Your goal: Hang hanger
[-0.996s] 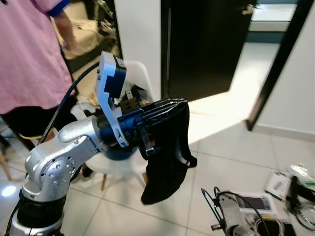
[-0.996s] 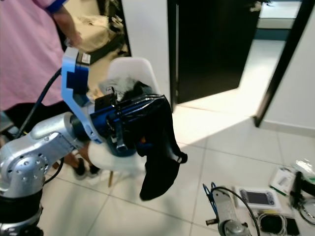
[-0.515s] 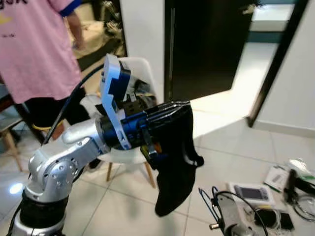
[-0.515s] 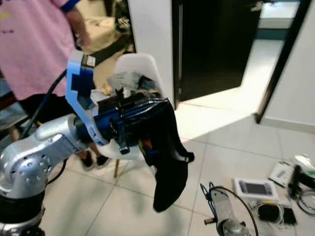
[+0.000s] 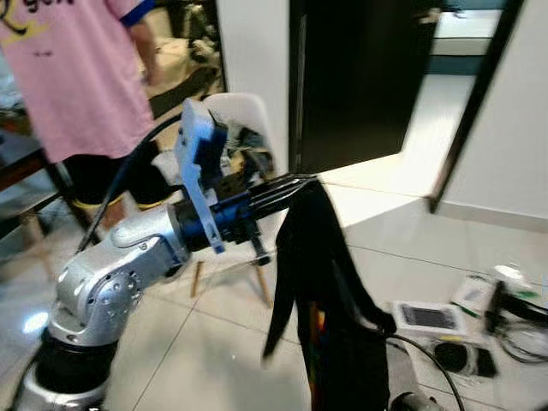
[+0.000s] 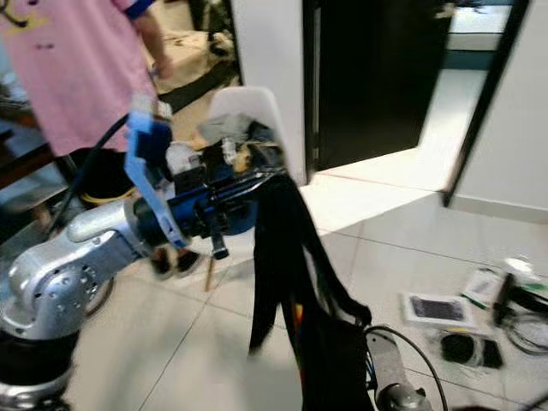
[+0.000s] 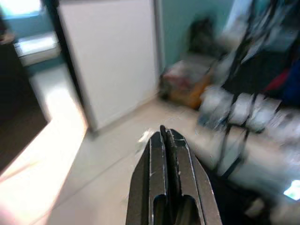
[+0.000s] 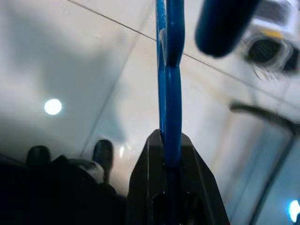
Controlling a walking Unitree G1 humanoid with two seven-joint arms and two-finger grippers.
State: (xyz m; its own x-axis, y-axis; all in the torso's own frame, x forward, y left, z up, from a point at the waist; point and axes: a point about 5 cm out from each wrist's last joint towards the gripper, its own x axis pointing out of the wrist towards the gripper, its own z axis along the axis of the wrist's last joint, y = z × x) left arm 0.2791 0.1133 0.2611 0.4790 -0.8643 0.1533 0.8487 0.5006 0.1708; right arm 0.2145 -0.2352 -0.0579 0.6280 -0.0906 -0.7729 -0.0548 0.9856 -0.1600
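The white chair point(image 5: 248, 116) is the anchor here. The left tool point(image 5: 301, 181) is held out in front of it, fingers pressed together, with a black garment point(image 5: 321, 282) draped over them and hanging down toward the tile floor point(image 5: 188, 360), trailing a loose strap off to the side. From the left wrist camera the two fingers point(image 7: 164, 159) look fully together, nothing visible between the tips.

The right tool point(image 8: 169, 154) is clamped on a blue hanger point(image 8: 168, 70), the thin blue bar running straight out from between its fingers over the floor. So the hanger is in the right tool, low down, on the far side of the garment from the chair.

A person in a pink shirt point(image 5: 77, 68) stands just beside the chair. Well away from the chair, past the garment, some gadgets and cables point(image 5: 462, 330) lie on the floor, near a dark doorway point(image 5: 368, 77).
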